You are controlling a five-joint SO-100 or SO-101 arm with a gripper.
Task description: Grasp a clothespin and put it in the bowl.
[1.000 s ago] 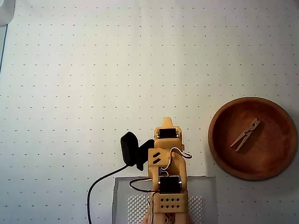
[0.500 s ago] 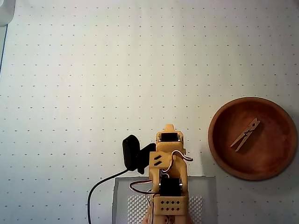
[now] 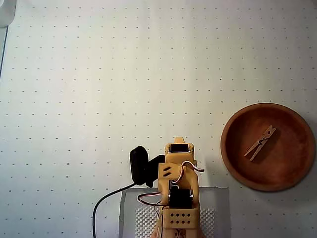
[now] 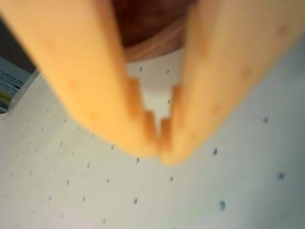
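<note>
The clothespin (image 3: 260, 143) is lying inside the reddish-brown wooden bowl (image 3: 233, 158) at the right side of the overhead view, resting diagonally on the bowl's floor with one end pointing toward the upper right and its two prongs spreading toward the lower left. The bowl is sitting on a white dotted mat (image 3: 124, 74) that is covering most of the table. Well apart from the bowl, at the bottom centre of the overhead view, the yellow-orange robot arm (image 3: 179, 193) is standing folded over its base, which is resting on a pale gray plate (image 3: 220, 208) with a perforated patch. A black camera module (image 3: 140, 164) is sitting against the arm's left side, and a black cable (image 3: 101, 201) is curving from it toward the bottom edge. In the wrist view the gripper (image 4: 161, 143) is filling the frame, blurred and close to the lens, its two orange fingers (image 4: 95, 86) meeting at their stepped tips with nothing between them. Behind the fingers, at the top of the wrist view, part of the bowl's (image 4: 152, 40) rim and dark inside are showing, and the dotted mat (image 4: 143, 200) is spreading below.
</note>
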